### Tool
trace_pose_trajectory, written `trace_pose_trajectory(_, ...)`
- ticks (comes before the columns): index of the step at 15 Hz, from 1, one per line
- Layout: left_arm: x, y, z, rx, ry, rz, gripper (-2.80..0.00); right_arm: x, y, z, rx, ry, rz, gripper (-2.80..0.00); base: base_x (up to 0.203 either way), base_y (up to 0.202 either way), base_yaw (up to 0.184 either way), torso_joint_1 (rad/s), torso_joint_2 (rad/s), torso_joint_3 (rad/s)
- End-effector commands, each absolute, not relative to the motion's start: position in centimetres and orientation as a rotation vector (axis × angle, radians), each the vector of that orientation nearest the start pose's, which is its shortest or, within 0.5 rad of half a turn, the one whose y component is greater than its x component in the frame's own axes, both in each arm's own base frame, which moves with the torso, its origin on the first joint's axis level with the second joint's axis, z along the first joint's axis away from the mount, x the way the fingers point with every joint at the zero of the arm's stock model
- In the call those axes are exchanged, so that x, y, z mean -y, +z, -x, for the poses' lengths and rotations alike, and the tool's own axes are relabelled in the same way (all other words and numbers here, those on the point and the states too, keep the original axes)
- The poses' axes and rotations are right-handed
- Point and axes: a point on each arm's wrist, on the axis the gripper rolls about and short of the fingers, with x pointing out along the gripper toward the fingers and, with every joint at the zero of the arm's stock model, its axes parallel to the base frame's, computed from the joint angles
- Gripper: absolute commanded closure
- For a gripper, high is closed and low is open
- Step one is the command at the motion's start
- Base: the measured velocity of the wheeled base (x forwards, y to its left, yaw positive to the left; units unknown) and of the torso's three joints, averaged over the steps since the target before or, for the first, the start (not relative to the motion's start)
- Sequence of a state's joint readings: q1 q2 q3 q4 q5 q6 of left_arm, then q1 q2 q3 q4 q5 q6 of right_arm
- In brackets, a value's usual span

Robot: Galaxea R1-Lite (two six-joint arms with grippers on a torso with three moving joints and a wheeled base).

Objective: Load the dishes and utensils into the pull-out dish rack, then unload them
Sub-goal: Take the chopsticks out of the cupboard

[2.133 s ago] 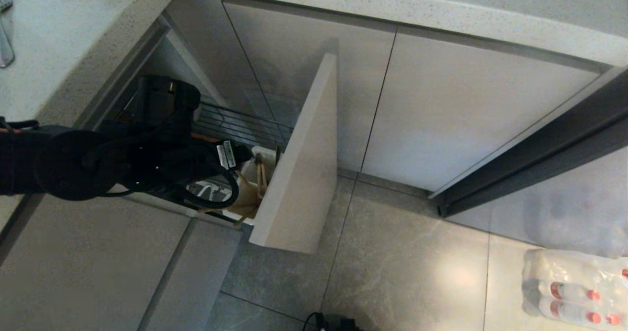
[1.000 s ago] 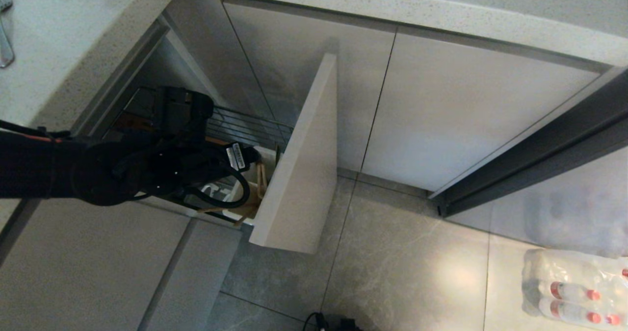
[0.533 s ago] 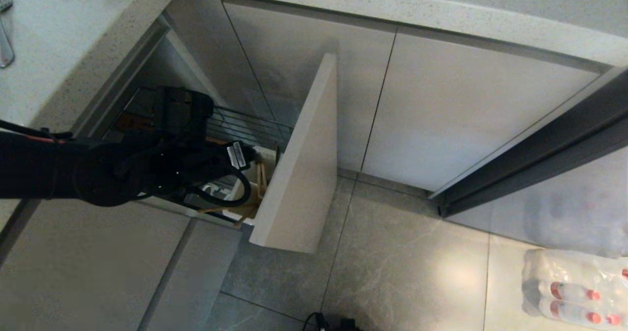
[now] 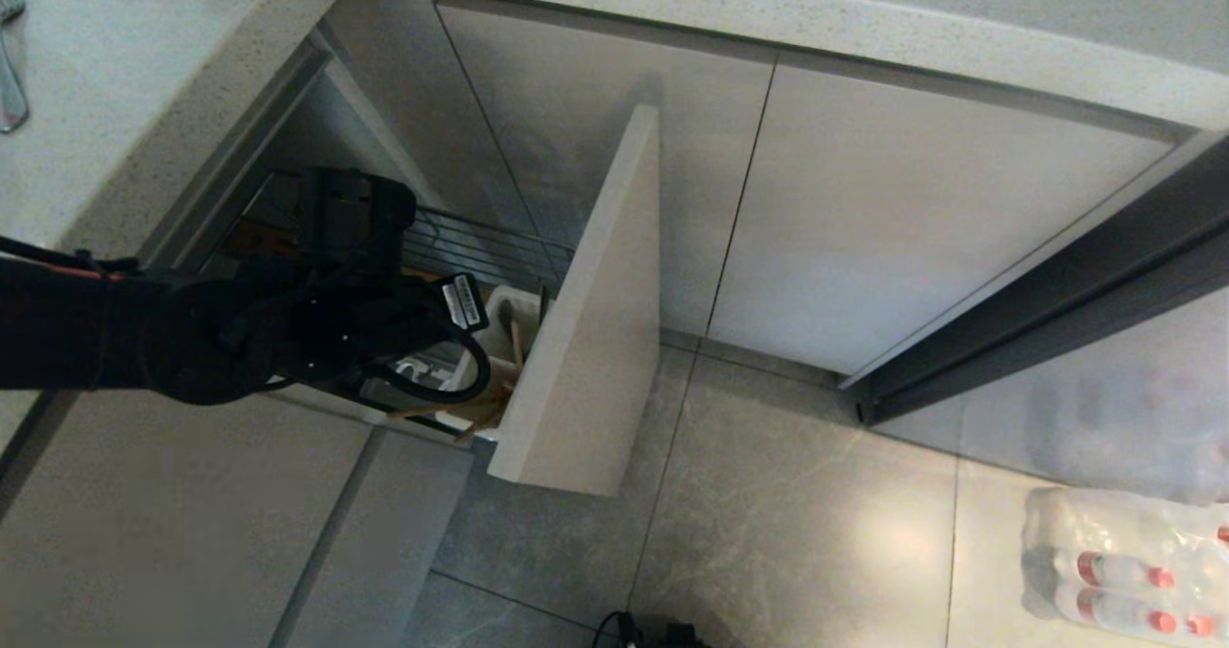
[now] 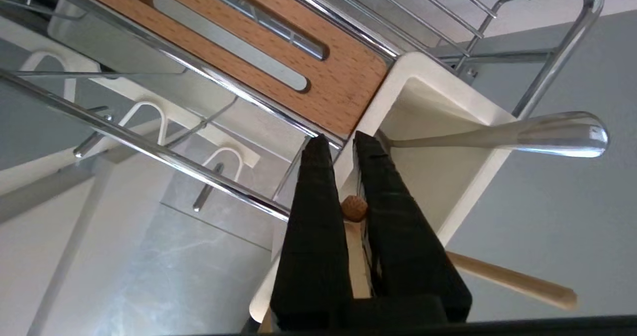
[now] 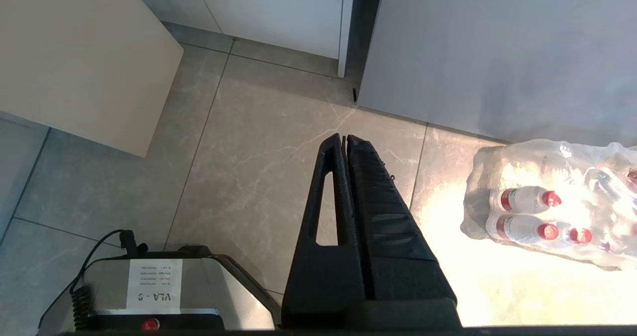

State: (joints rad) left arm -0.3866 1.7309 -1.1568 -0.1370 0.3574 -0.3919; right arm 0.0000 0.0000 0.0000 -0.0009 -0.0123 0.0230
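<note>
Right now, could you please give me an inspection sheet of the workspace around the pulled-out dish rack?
Surface: speckled countertop above; grey tiled floor below.
Job's things: pull-out dish rack drawn out; white utensil caddy holds a metal fork and wooden chopsticks. Bowl and plate: nothing seen.
Clutter: wrapped pack of bottles on the floor; another piece of cutlery on the countertop edge.
Grippers: left tool at the caddy, shut on a chopstick; right tool shut, empty, over the floor.
Cables: black loop on the left arm; coiled lead at the base.
Surroundings: closed cabinet doors.
</note>
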Motion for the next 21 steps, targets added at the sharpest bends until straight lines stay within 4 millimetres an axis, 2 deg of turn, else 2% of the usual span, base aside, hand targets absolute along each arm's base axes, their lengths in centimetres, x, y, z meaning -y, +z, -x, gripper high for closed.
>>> trace_pose_trajectory(1,11.6,22.3,-30.5,-0.401,0.054,0.231,0.0,0.0,7.6,2.3,0.001,-0.012,-0.023,0.0,0.0,0.0,0.0,0.0,0.0,0.0)
trace_pose_trajectory(4,11.5,22.5,-30.3,-0.395,0.051,0.233,0.0,0.0,7.6,2.3,0.0,-0.012,-0.023,0.0,0.0,0.0,0.0,0.0,0.0,0.0)
trace_pose_trajectory(6,11.3,23.7,-29.5,-0.363,0.043,0.252,0.0,0.0,7.6,2.3,0.002,-0.012,-0.023,0.0,0.0,0.0,0.0,0.0,0.0,0.0)
trace_pose_trajectory(15,8.2,32.7,-21.8,-0.034,-0.026,0.391,0.0,0.0,7.6,2.3,0.001,-0.012,-0.023,0.0,0.0,0.0,0.0,0.0,0.0,0.0)
trace_pose_trajectory(21,6.5,36.1,-17.8,0.149,-0.059,0.423,0.0,0.0,7.6,2.3,0.0,-0.012,-0.023,0.0,0.0,0.0,0.0,0.0,0.0,0.0)
